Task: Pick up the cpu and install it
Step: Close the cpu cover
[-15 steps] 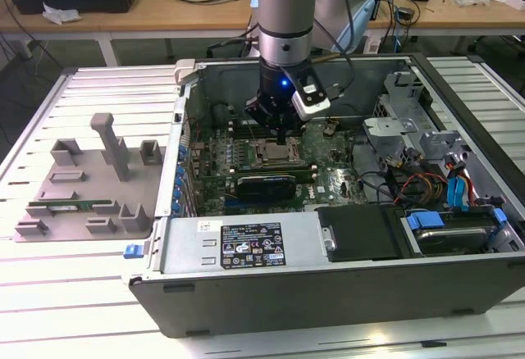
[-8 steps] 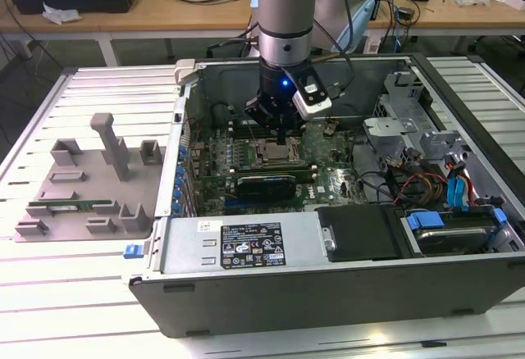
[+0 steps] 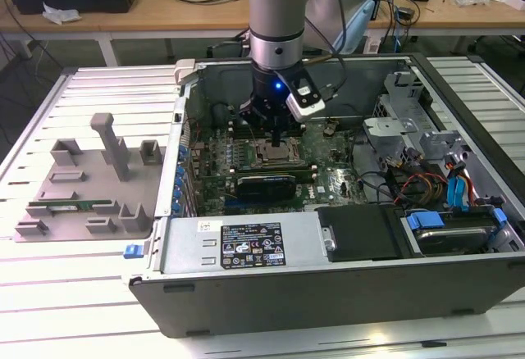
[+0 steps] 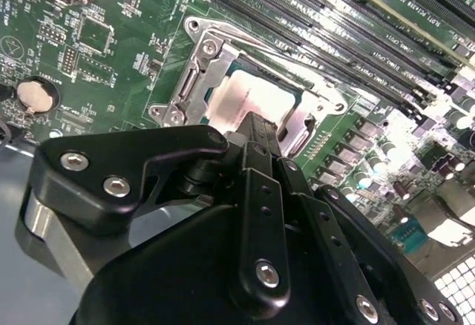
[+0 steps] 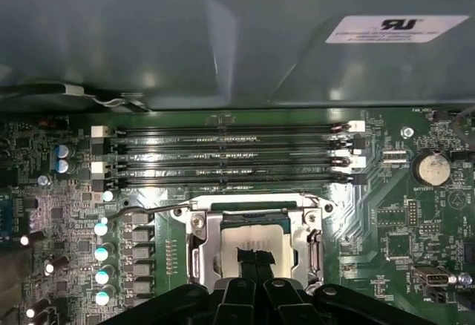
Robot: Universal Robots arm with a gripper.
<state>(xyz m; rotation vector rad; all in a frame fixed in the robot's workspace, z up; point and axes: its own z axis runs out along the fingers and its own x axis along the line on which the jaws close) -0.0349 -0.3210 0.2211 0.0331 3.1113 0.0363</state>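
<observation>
The cpu (image 5: 236, 234) lies flat in the metal socket frame (image 5: 199, 245) on the green motherboard (image 4: 111, 28), beside the memory slots (image 5: 223, 154). The pincer (image 5: 256, 257) is clenched, its fingertips (image 4: 256, 122) drawn together and just above the cpu's shiny top. In the exterior view the pincer (image 3: 276, 140) reaches down into the open computer case (image 3: 328, 293) on the bench (image 3: 49, 293).

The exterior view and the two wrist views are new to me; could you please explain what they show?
The exterior view, from a camera off the robot arm, shows it reaching into an open computer case on a slatted table; a tray lies beside it, on that view's left. Both wrist views, from cameras on the arm, look past the gripper at the motherboard. The gripper's tip is at the cpu, which lies in its socket. It is not gripped.
</observation>
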